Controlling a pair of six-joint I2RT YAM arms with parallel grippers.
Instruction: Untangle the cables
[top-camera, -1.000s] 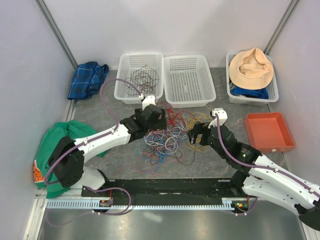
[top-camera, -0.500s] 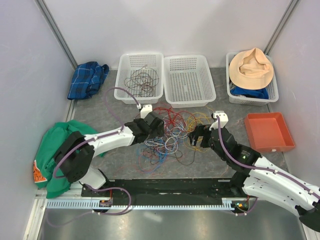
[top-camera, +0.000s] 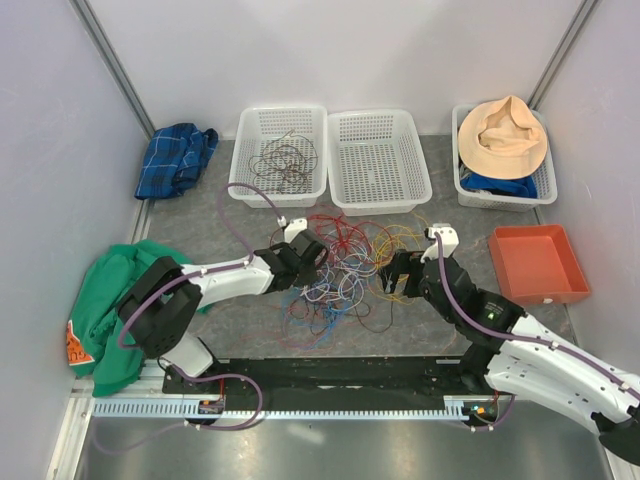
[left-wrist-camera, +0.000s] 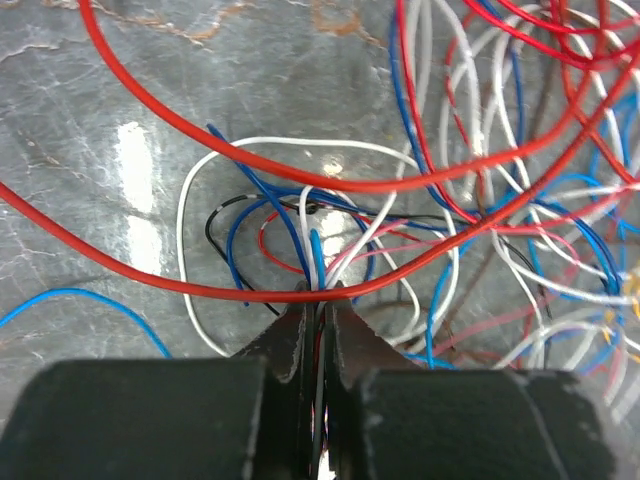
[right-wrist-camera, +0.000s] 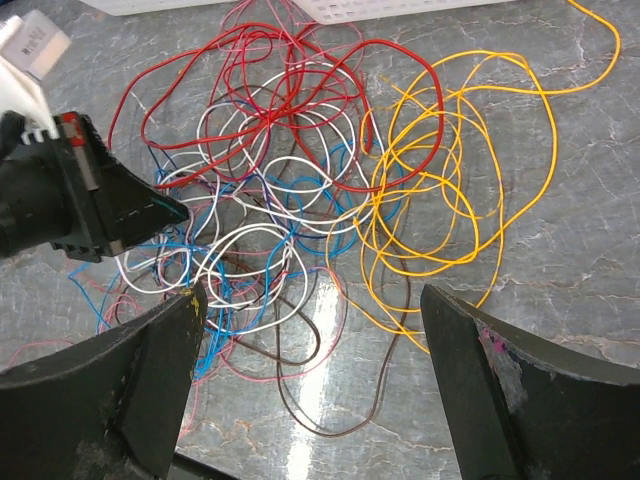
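The cables (top-camera: 345, 265) lie as one tangle of thin red, yellow, blue, white, pink and brown wires on the grey table between the two arms. My left gripper (top-camera: 305, 258) is at the tangle's left edge. In the left wrist view the left gripper (left-wrist-camera: 318, 296) is shut on a few thin strands, white, blue and red, that run out from its tips into the cables (left-wrist-camera: 470, 190). My right gripper (top-camera: 392, 272) sits at the tangle's right side. In the right wrist view this gripper (right-wrist-camera: 312, 300) stands open above the cables (right-wrist-camera: 300, 170), holding nothing.
Three white baskets stand at the back: the left one (top-camera: 250, 180) holds loose brown wires, the middle one (top-camera: 378, 200) holds nothing, the right one (top-camera: 465, 190) holds a tan hat. A red tray (top-camera: 537, 262) lies right. Blue plaid cloth (top-camera: 175, 160) and green cloth (top-camera: 115, 300) lie left.
My left gripper has come down and nearer, into the left edge of the tangle, and closed from open onto a few strands. The right gripper stays open, almost where it was.
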